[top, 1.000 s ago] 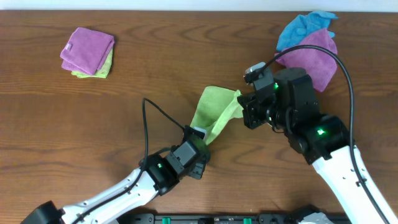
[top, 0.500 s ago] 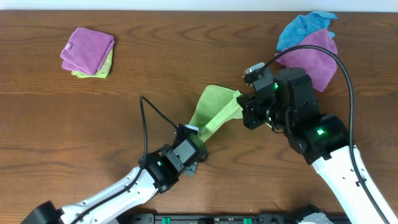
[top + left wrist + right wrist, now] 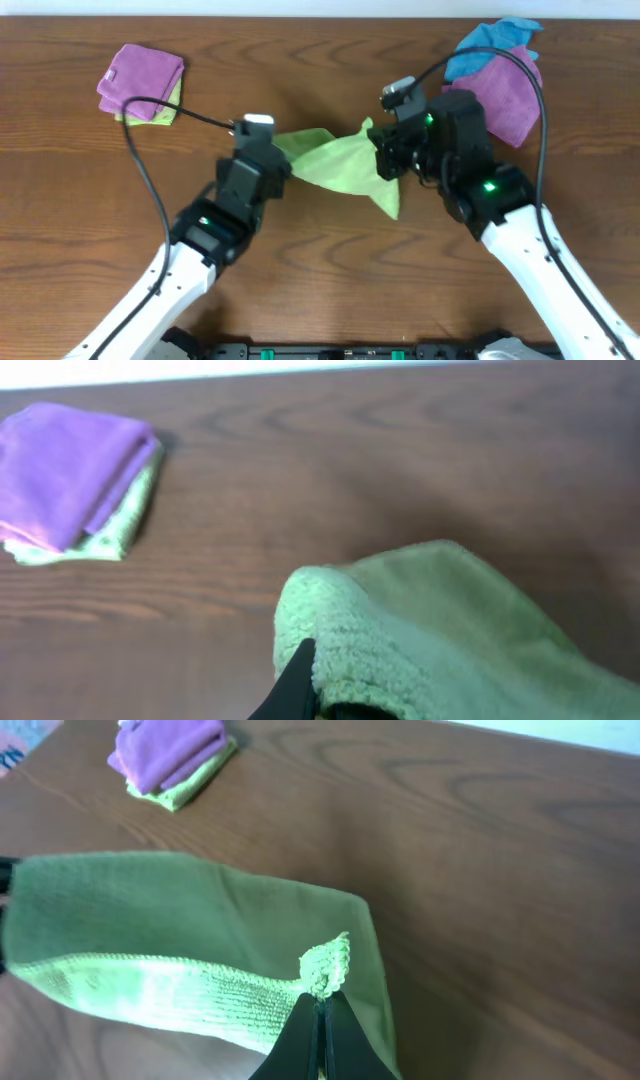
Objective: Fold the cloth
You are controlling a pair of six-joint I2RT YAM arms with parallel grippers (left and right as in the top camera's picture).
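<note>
The lime-green cloth (image 3: 335,165) hangs stretched between my two grippers above the middle of the table, with one corner drooping at the lower right. My left gripper (image 3: 280,150) is shut on the cloth's left corner; the left wrist view shows the cloth (image 3: 430,630) bunched over the left gripper's dark finger (image 3: 300,685). My right gripper (image 3: 378,150) is shut on the right corner; in the right wrist view the right gripper's closed fingertips (image 3: 320,1005) pinch a bunched edge of the cloth (image 3: 170,935).
A folded purple cloth on a folded green one (image 3: 143,84) lies at the far left, also in the left wrist view (image 3: 70,475) and right wrist view (image 3: 170,755). A bright blue cloth (image 3: 485,45) and a purple cloth (image 3: 510,95) lie at the far right.
My left gripper has swung up and to the left from near the front edge, carrying its corner of the cloth. The cloth now spans sideways between the grippers. The right gripper moved slightly toward the back.
</note>
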